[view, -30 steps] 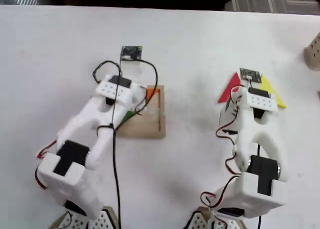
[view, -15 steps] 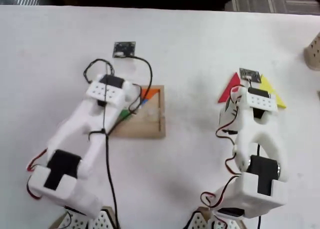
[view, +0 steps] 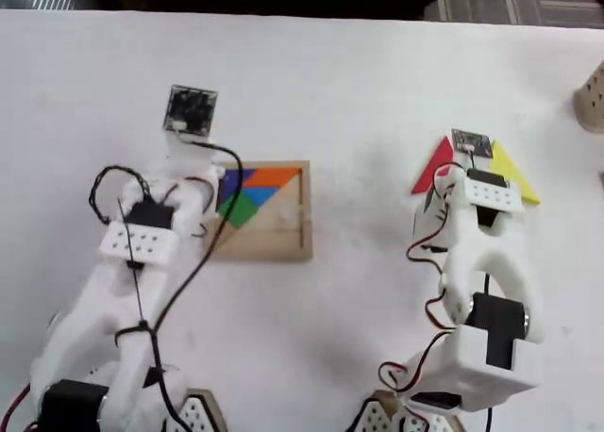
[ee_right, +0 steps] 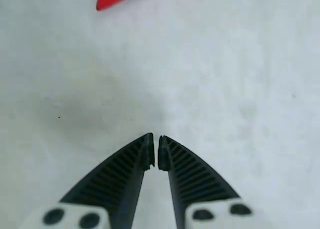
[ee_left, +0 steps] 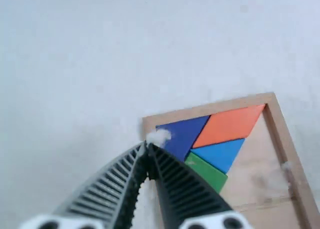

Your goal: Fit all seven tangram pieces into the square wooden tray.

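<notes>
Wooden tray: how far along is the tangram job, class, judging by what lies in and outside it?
Done: the dark blue piece, orange piece, light blue piece and green piece lie in the wooden tray. In hand: nothing; the left gripper and right gripper are shut, empty. Left: at least the red triangle and yellow triangle, outside.

Our left arm (view: 104,300) and right arm (view: 486,262) in white printed shells, black servo blocks (view: 495,328) at our joints, black cables (view: 138,295) and thin red wires trailing along us, small dark camera boards (view: 192,109) on our wrists, ribbed dark grey fingers (ee_left: 175,181) on white bases with dark screw holes
</notes>
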`<act>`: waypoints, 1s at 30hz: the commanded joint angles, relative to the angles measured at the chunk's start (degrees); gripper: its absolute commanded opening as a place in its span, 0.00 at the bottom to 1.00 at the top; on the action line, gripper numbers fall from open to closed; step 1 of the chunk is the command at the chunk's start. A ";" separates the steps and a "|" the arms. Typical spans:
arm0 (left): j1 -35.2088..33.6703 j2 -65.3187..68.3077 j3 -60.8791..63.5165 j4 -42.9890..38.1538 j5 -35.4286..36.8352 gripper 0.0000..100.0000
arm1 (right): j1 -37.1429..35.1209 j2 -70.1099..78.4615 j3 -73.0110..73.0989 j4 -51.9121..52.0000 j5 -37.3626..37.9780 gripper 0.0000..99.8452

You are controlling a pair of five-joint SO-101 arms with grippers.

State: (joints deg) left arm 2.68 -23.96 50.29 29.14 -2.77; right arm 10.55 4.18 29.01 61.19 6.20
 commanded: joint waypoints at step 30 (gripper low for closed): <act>-12.62 14.02 -10.99 8.79 1.05 0.27 | 0.13 -2.42 1.58 -4.18 0.70 0.02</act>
State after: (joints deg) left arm -5.49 -9.80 40.18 37.58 -1.98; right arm 10.55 4.18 30.86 57.93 6.20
